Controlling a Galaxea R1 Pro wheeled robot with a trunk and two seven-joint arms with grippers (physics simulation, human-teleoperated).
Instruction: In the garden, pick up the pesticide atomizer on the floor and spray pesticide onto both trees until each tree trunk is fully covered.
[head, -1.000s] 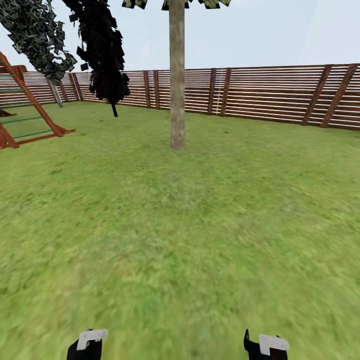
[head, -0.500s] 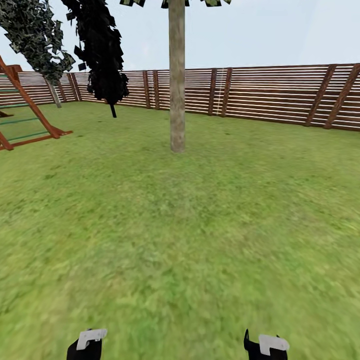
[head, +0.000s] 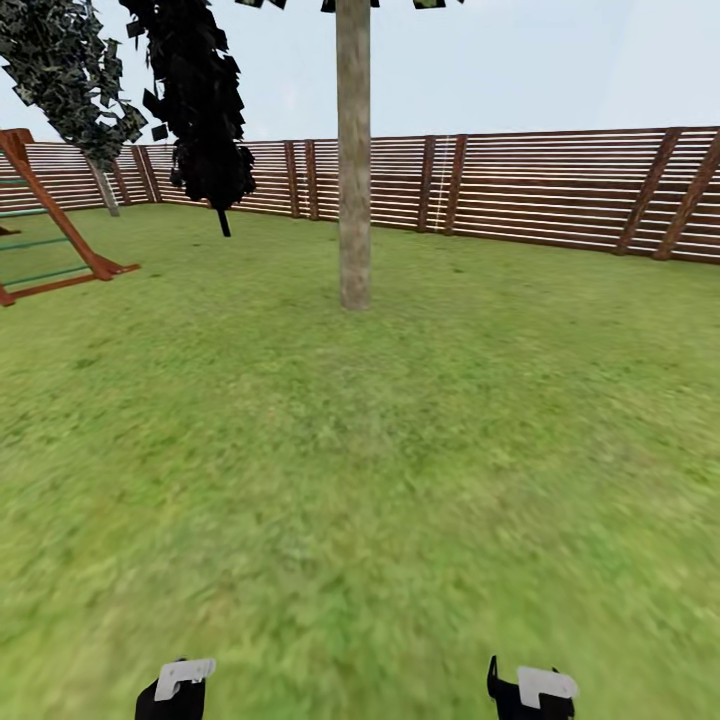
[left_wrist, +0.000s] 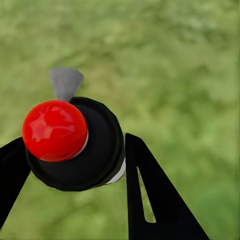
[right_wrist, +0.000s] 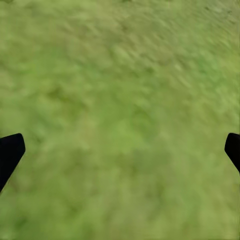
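- Between the fingers of the left claw (left_wrist: 70, 165) sits the pesticide atomizer (left_wrist: 75, 145), seen from above in the left wrist view: a black round body with a glossy red knob and a small grey nozzle tip poking out past it. The claw is clamped on it, one dark finger on each side.
- Over bare grass, the right claw (right_wrist: 120, 150) is spread wide with nothing between its tips.
- Straight ahead in the head view stands the tree trunk (head: 353, 160), a thick grey-brown column rising out of the lawn (head: 400, 450), well apart from the robot. No pesticide cloud is visible, and the bark looks unsprayed.
- Risk one: spraying from this far off. The mist would likely fall on grass and leave the trunk uncovered, so I judge the base must close in first.
- Risk two: the nozzle heading. The wrist view cannot show whether the grey tip faces the trunk; a misaimed tip would waste spray sideways.
- Risk three: the wrong target. A thin-stemmed black tree (head: 200, 110) hangs to the left of the trunk and could be mistaken for it.
- Risk four: the grip. The body is round and smooth, so it could twist or slip while driving.
- Risk five: the red wooden frame (head: 55, 230) by the fence (head: 540, 185) could snag a wide turn left.
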